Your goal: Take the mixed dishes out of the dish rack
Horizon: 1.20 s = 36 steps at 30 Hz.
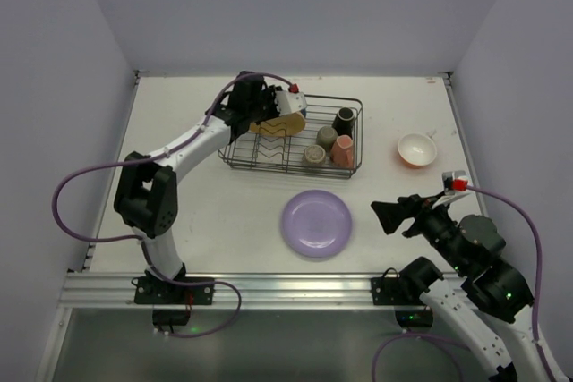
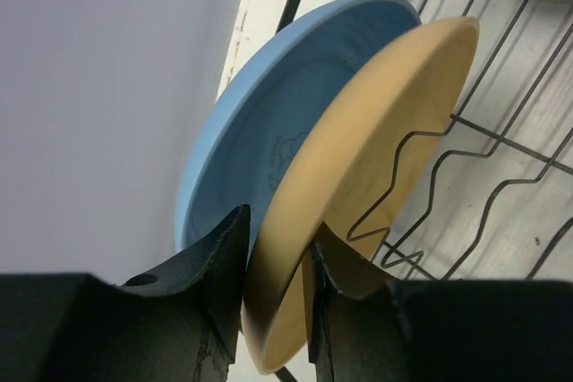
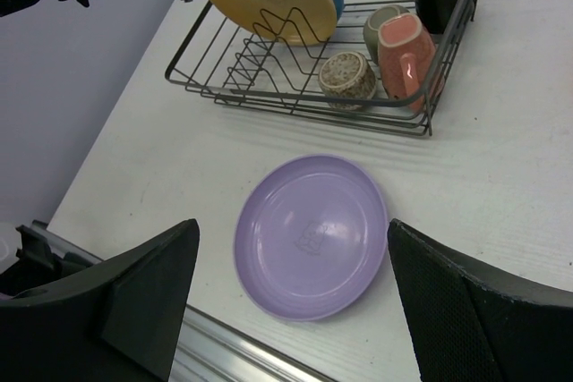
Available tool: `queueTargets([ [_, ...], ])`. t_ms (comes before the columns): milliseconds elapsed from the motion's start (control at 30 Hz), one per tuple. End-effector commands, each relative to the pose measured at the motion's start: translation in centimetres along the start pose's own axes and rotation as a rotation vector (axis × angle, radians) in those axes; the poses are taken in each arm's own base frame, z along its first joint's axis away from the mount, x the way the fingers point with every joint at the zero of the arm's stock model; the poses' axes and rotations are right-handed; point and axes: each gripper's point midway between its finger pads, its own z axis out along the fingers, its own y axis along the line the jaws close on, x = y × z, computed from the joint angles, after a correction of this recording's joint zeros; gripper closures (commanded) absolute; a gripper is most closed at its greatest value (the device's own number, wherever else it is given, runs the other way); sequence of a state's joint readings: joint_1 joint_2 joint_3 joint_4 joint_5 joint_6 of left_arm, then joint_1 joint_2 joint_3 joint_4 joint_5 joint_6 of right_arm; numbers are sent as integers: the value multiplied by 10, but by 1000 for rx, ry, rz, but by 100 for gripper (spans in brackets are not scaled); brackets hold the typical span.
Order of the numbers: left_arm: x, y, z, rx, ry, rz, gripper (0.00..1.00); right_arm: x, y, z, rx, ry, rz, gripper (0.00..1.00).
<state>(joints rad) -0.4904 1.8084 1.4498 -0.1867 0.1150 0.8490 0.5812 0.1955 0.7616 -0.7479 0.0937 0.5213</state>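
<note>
**Left pincer** (image 2: 277,252), at the left end of the dish rack (image 1: 295,170): my fingers (image 2: 219,261) clamp the rim of the yellow plate (image 2: 376,149), one on each face. The plate stands on edge among the prongs, just in front of the blue plate (image 2: 251,131) (perhaps touching), so I judge its exit lies upward, along its own plane. My left arm is stretched forward; my right pincer (image 1: 387,215), spread and empty, hovers beside the purple plate (image 1: 316,223).

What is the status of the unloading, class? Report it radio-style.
Left gripper shut on yellow plate, standing in dish rack. Right gripper open, empty. Blue plate close beside yellow plate.
</note>
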Motion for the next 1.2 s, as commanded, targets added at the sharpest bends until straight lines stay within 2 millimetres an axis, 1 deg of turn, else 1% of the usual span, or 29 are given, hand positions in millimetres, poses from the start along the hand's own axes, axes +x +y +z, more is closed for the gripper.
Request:
queueTargets([
  [0,-15,20,2,-68,-25,48,69,-4,6,1,-36,-19,-18,12],
  [33,-16,20,2,-70,-24,53,70,-4,6,1,-37,-19,-19,12],
  [100,-18,21,1,-72,-26,65,75,-4,6,1,-37,-19,-19,12],
  [133,-19,21,0,-74,-27,69,78,-4,6,0,-39,-21,-20,12],
  [167,-20,19,0,-66,-26,81,84,-4,7,0,-41,-23,-19,12],
  [233,-20,17,0,-62,-23,98,89,-5,8,-1,-48,-26,-21,12],
  [267,-21,16,0,-61,-22,102,91,-5,8,-1,-52,-26,-22,12],
  [400,-23,16,0,-69,-15,110,93,-5,9,-2,-57,-29,-23,11],
  [467,-25,16,-1,-70,-17,120,100,-5,9,-3,-60,-29,-23,11],
  [567,-27,19,-4,-81,-9,141,100,-5,9,-3,-63,-31,-24,11],
  [867,-51,32,-26,-94,-42,184,100,-6,10,-5,-72,-43,-26,11],
  [967,-56,37,-32,-114,-42,193,100,-8,11,-7,-79,-51,-27,11],
  [1167,-58,42,-42,-131,-34,202,100,-11,11,-11,-83,-77,-26,11],
])
